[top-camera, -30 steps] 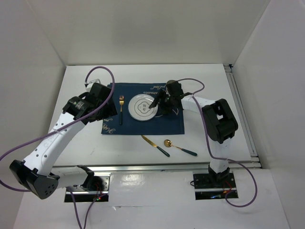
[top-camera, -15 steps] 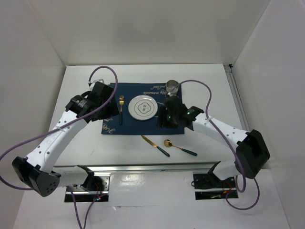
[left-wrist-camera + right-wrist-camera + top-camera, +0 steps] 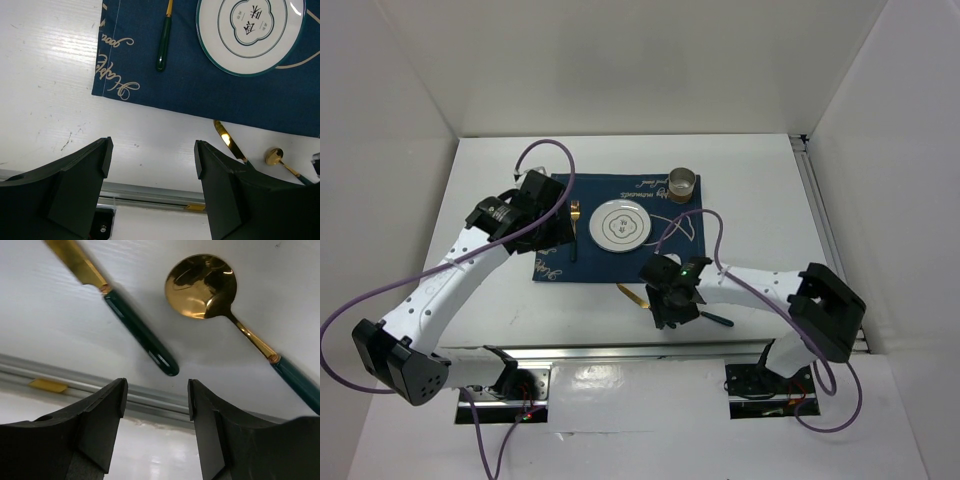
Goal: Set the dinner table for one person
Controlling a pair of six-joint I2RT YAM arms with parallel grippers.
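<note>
Hovering with jaws apart and empty, the right end effector (image 3: 670,298) hangs over the knife (image 3: 137,332) and spoon (image 3: 201,285), which lie on the white bench (image 3: 760,180) at 6 o'clock of the navy placemat (image 3: 675,262). The left end effector (image 3: 152,145) stands wide and empty at 9 o'clock of the plate (image 3: 621,225), beside the fork (image 3: 164,45); the bench spreads beneath both arms, carrying everything.

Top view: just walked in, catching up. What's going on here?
A place is being set on the table. The plate, fork and cup sit on the navy placemat; knife and spoon lie off it, near the front edge. The right gripper hovers open over those two; the left gripper hangs open, empty, near the mat's left side.
</note>
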